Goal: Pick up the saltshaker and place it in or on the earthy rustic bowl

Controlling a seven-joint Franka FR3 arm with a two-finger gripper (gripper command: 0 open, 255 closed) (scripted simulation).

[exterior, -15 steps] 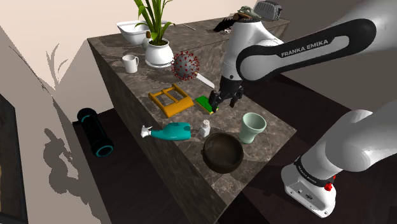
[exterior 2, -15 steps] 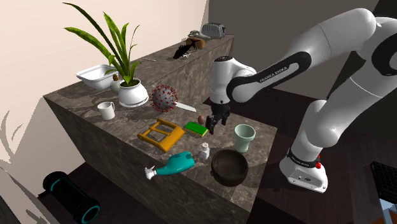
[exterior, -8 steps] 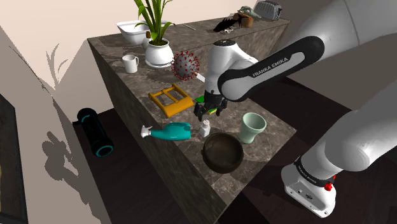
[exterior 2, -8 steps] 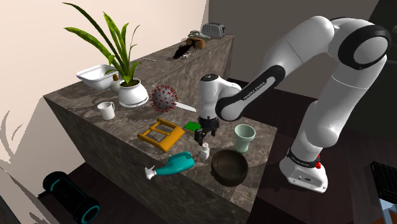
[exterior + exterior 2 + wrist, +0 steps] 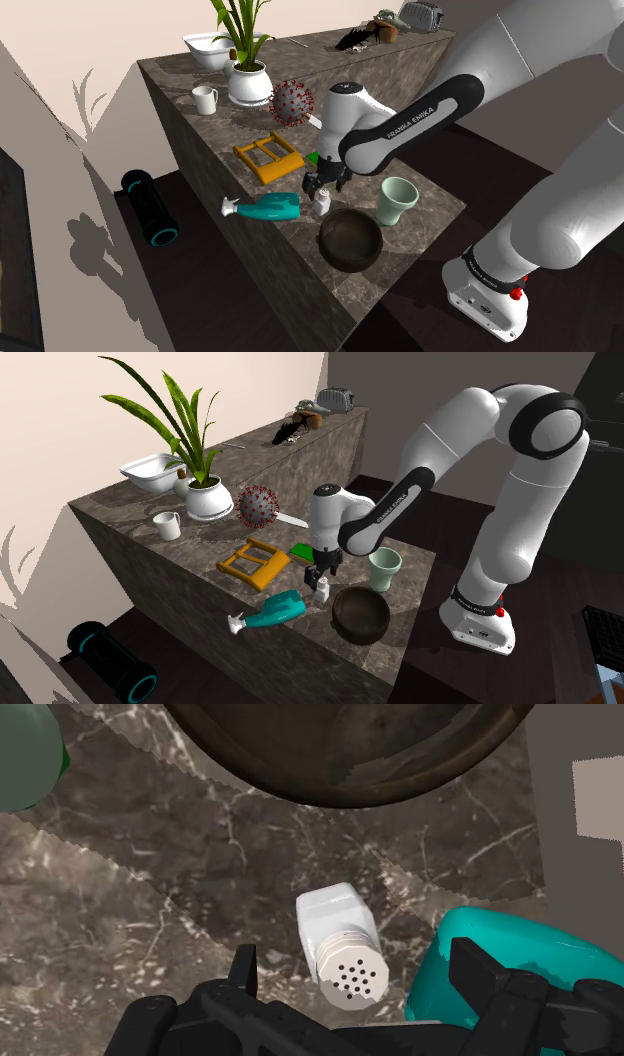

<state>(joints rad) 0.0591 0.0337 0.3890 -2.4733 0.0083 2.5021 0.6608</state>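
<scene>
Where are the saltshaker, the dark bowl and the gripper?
saltshaker (image 5: 338, 934), wrist view, on its white body.
dark bowl (image 5: 349, 263), shoulder view, on its near outer wall.
gripper (image 5: 321, 188), shoulder view, between its fingertips.

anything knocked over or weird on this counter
The teal bottle lies on its side beside the upright saltshaker, its white cap near the edge of the counter. Nothing looks spilled or broken.
</scene>
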